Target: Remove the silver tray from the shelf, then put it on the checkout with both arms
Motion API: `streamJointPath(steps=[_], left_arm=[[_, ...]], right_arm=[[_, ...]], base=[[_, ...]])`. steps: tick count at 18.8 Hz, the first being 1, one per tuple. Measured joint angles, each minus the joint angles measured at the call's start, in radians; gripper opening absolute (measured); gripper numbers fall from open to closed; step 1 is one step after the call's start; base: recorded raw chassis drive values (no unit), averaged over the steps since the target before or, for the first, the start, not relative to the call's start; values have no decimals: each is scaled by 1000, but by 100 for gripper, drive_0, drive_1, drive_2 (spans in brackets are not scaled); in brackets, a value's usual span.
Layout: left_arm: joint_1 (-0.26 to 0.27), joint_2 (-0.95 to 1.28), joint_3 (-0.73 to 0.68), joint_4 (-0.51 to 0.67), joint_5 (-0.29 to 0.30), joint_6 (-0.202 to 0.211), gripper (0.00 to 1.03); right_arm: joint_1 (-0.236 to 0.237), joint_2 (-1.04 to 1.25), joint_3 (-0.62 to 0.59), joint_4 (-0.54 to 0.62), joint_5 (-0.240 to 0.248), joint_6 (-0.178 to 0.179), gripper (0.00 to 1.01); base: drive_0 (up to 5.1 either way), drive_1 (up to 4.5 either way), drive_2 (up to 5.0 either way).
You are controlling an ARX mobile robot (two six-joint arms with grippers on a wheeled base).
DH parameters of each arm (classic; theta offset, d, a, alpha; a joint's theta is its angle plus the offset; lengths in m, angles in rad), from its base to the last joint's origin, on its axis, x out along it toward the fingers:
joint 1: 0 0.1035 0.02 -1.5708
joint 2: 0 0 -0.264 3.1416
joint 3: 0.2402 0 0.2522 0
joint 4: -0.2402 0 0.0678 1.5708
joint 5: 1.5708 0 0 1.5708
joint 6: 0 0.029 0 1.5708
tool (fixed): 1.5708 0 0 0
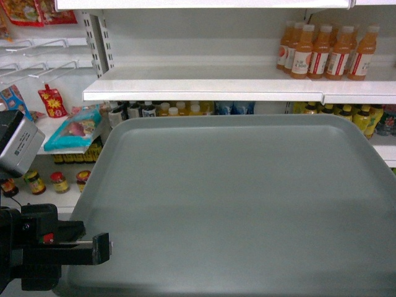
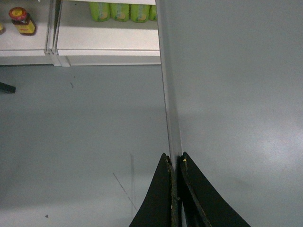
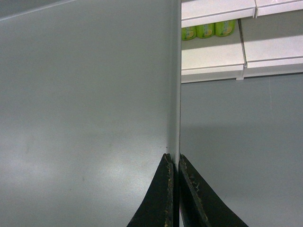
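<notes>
The head camera faces the shelf (image 1: 210,86) from the front, slanting down, with the silver tray (image 1: 235,204) close beneath it filling the lower frame. Each wrist camera looks along its gripper, very near one side rim of that tray, down to the grey floor (image 2: 80,132). All three views share the tray; both wrist views also catch low shelving beyond it.

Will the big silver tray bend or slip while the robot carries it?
The silver tray probably stays stiff: it looks flat, without sagging. It might slip, since the left gripper and right gripper pinch only its thin smooth rim. Being empty, it is likely light.
</notes>
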Motion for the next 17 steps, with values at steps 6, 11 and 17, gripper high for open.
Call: streamJointPath(steps=[6,11,17], left_arm=[[0,-2,0,2,0,1,2],[0,-2,1,3,0,1,2],[0,0,0,0,0,2,2]], right_arm=[[0,-1,0,0,0,0,2],[0,0,0,0,0,0,2],[0,0,0,1,-1,0,2]], base=[[1,-406,409],[4,-403,412],[11,-396,419]])
